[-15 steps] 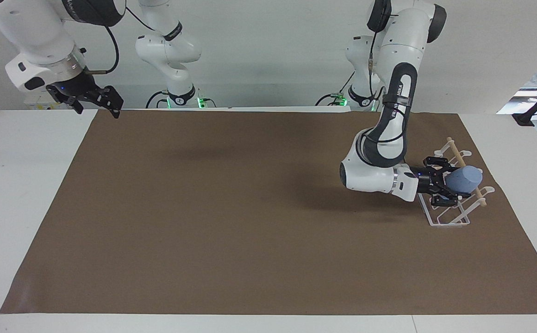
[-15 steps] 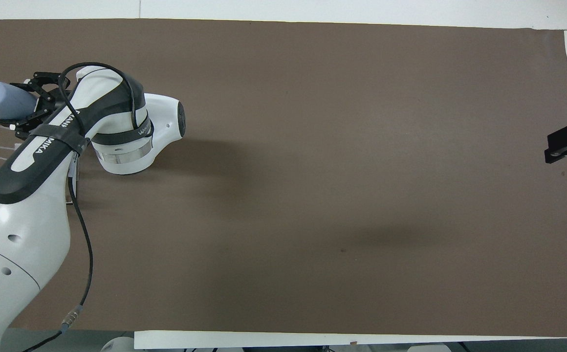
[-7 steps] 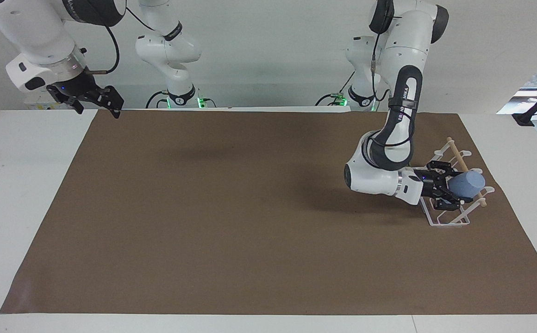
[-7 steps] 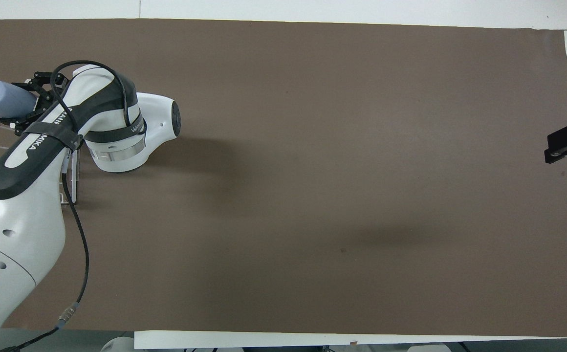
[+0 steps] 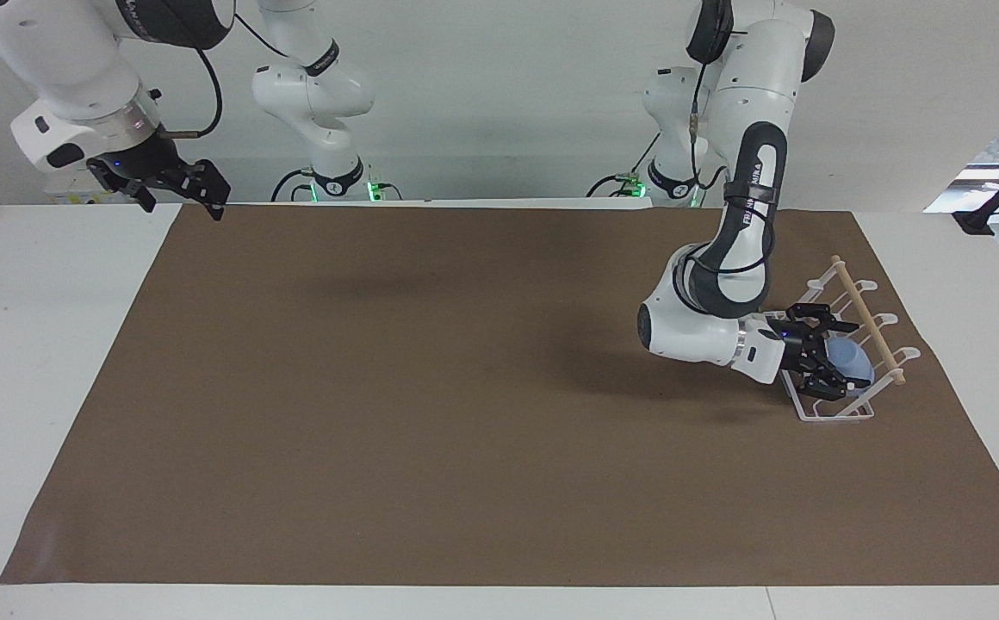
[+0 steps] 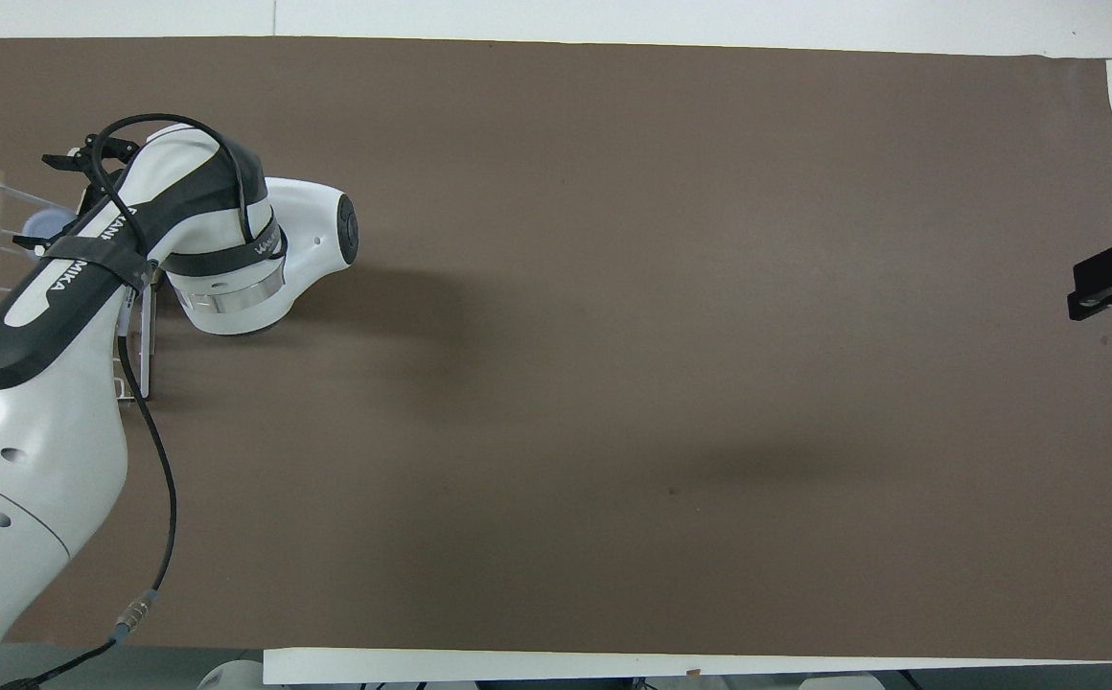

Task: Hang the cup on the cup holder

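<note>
Two grippers in play, only one working. Left gripper (image 5: 828, 365) low at the cup holder (image 5: 835, 412), fingers spread wide around the cup (image 5: 851, 360), not pinching it. Cup sits inside the rack now, under the wooden dowel (image 5: 870, 320), tipped on its side among the prongs at the end of the rack farther from the robots; only a sliver of blue visible from overhead (image 6: 38, 225) beside the arm. Cannot tell whether it is actually seated on a prong or just lying between them. Step in hand reads as release. Next move calls for pulling straight back out along the approach line, clear of dowel and wire, without nudging the cup or dragging the light rack across the brown mat (image 5: 465, 413). Right gripper (image 5: 198, 191) waiting, fingers apart, over the middle part of the mat's edge at its own end of the table.
</note>
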`<state>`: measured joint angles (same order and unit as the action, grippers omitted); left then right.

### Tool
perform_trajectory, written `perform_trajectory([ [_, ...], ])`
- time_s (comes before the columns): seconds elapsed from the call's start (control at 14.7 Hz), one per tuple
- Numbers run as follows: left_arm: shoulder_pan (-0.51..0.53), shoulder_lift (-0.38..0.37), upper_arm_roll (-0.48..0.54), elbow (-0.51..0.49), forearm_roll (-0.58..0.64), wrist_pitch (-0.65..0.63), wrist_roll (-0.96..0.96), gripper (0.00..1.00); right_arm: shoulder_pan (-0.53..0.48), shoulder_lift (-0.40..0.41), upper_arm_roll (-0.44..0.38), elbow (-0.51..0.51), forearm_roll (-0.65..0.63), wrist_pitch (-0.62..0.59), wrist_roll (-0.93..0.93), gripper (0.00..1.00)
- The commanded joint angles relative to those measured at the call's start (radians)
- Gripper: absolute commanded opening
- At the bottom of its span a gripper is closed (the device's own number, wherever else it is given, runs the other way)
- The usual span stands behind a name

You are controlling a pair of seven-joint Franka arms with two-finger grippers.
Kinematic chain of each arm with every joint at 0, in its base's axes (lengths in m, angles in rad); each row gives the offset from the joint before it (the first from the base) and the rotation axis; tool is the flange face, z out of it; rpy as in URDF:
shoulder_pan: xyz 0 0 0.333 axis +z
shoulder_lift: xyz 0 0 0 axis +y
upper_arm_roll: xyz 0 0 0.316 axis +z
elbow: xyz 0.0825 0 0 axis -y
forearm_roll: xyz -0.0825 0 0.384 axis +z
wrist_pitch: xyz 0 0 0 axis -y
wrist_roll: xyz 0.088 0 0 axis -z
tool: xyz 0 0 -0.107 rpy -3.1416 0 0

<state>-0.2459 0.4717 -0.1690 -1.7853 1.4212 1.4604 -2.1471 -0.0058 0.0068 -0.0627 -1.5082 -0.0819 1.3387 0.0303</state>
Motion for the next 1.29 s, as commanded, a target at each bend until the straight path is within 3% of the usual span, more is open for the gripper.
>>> perform_trajectory([
  [0.0, -0.012, -0.015, -0.001, 0.078, -0.100, 0.006, 0.006, 1.00, -0.007, -0.022, 0.000, -0.026, 0.019, 0.002, -0.018, 0.99],
  [0.2, -0.021, -0.028, -0.001, 0.153, -0.174, -0.014, 0.110, 1.00, -0.007, -0.022, 0.000, -0.026, 0.019, 0.002, -0.018, 0.99],
  [0.34, -0.015, -0.114, -0.004, 0.150, -0.266, 0.000, 0.221, 1.00, -0.007, -0.022, 0.000, -0.026, 0.019, 0.002, -0.018, 0.99],
  [0.54, 0.025, -0.240, -0.003, 0.120, -0.460, 0.049, 0.448, 1.00, -0.007, -0.022, 0.000, -0.026, 0.019, 0.002, -0.018, 0.99],
  [0.88, 0.109, -0.329, -0.003, 0.110, -0.816, 0.132, 0.864, 1.00, -0.007, -0.022, 0.000, -0.026, 0.021, 0.002, -0.018, 0.99],
  [1.23, 0.184, -0.441, -0.001, 0.078, -1.106, 0.136, 1.275, 1.00, -0.007, -0.022, 0.000, -0.026, 0.021, 0.002, -0.018, 0.99],
])
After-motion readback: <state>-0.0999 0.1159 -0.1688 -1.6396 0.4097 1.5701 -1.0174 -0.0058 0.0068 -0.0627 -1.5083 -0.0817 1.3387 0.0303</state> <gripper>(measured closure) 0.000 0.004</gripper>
